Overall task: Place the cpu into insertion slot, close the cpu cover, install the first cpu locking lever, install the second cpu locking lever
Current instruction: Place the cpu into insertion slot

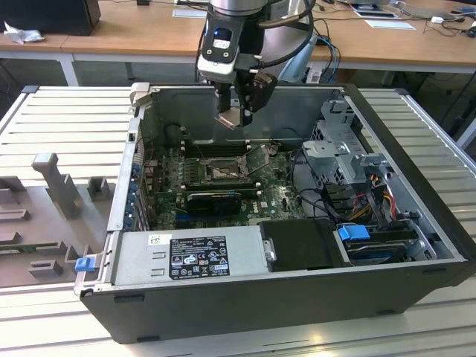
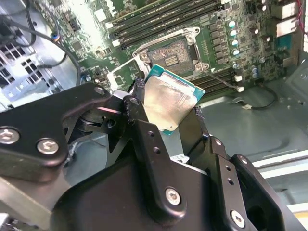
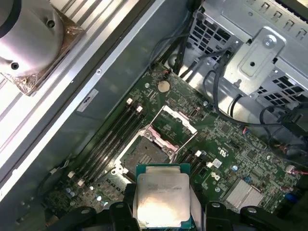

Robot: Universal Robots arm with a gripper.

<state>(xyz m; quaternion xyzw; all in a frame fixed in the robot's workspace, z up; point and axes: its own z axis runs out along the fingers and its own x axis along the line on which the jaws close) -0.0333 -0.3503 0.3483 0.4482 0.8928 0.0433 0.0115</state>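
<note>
My gripper (image 1: 233, 113) hangs above the open computer case, shut on the cpu (image 1: 232, 117), a flat square chip with a pale silvery face. In both wrist views the cpu (image 2: 169, 103) (image 3: 161, 199) sits clamped by its edges between the black fingers (image 2: 138, 113) (image 3: 121, 211). The insertion slot (image 1: 220, 170) (image 2: 171, 53) (image 3: 144, 154) lies below on the green board, with a dark, empty centre. The cpu cover (image 1: 258, 156) (image 3: 177, 126) is swung up, open, beside the slot. The chip is well above the slot and apart from it.
Long black memory slots (image 3: 108, 139) run beside the socket. A black expansion card (image 1: 214, 199) lies in front of it. A metal drive cage (image 1: 343, 145) with cables stands at the exterior view's right, and the power supply (image 1: 190, 256) is at the front. Case walls surround the board.
</note>
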